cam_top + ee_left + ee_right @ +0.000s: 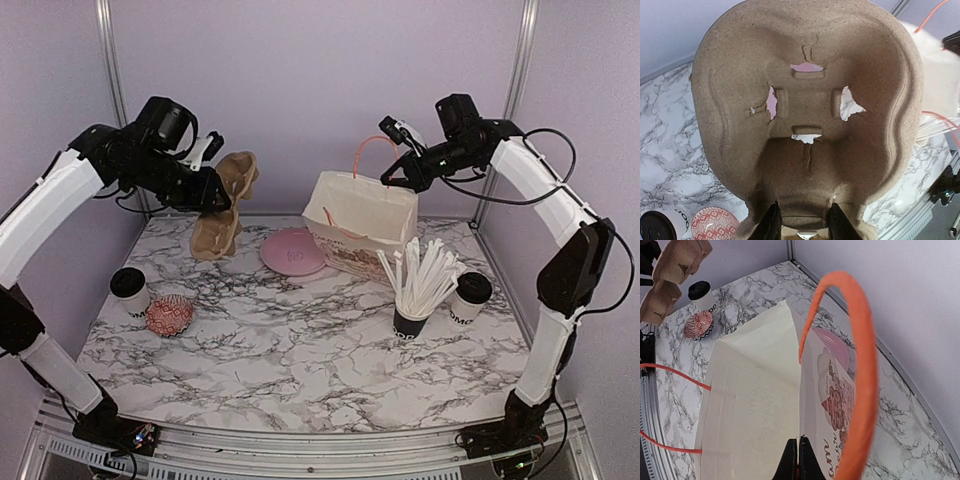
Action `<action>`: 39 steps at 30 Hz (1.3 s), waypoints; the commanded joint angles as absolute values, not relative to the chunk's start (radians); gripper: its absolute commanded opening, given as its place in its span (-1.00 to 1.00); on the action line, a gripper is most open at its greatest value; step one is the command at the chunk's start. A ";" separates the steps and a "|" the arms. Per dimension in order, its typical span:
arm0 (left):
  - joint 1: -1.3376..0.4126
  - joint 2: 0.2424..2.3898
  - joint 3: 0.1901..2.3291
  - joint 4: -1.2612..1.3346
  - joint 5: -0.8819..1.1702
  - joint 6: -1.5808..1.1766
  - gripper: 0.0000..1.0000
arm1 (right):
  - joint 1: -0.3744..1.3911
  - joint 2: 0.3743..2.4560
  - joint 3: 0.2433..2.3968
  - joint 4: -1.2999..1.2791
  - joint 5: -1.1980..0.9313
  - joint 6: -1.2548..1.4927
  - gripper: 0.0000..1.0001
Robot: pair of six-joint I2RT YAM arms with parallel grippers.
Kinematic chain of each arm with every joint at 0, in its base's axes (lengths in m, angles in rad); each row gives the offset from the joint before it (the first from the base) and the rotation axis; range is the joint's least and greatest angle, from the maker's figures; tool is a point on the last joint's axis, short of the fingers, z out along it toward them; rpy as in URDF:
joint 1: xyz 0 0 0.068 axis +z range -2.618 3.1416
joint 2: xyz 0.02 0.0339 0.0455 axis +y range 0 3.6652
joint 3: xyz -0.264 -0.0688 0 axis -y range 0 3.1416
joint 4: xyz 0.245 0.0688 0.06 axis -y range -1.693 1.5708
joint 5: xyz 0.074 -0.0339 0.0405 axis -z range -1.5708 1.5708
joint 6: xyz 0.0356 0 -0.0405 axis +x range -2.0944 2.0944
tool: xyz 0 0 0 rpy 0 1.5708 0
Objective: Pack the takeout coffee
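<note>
A brown pulp cup carrier [222, 205] is held aloft over the 10 o'clock corner of the marble surface [300, 365]. Its narrow middle is clenched in the left end effector [801, 220], apparently so that it can be swung toward the paper bag [362, 228] standing at 1 o'clock. The bag's upper edge is pinched tight by the right end effector [798, 456], beside an orange handle [860, 365]. That grip is judged to steady the bag and hold its mouth open. Nothing is packed yet. One takeout coffee [130, 292] stands at 9 o'clock beside a red patterned bowl [169, 315]. The other coffee [470, 297] is at 3 o'clock, just beside a black cup of straws [418, 290]. A pink plate [293, 252] lies between carrier and bag.
</note>
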State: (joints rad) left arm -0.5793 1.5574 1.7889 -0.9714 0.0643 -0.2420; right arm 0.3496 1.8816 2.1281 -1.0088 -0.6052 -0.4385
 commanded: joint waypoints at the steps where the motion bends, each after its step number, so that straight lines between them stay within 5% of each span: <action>1: -0.575 1.495 1.896 -1.033 0.128 -0.216 -0.37 | 0.406 1.850 2.177 -1.030 -0.667 -0.488 -1.00; 21: -0.760 1.404 2.113 -0.954 0.171 -0.113 -0.35 | 0.735 1.804 2.183 -1.080 -0.600 -0.595 -1.00; 39: -0.871 1.279 1.745 -0.729 0.274 -0.061 -0.34 | 0.788 1.917 2.121 -1.114 -0.832 -0.582 -1.00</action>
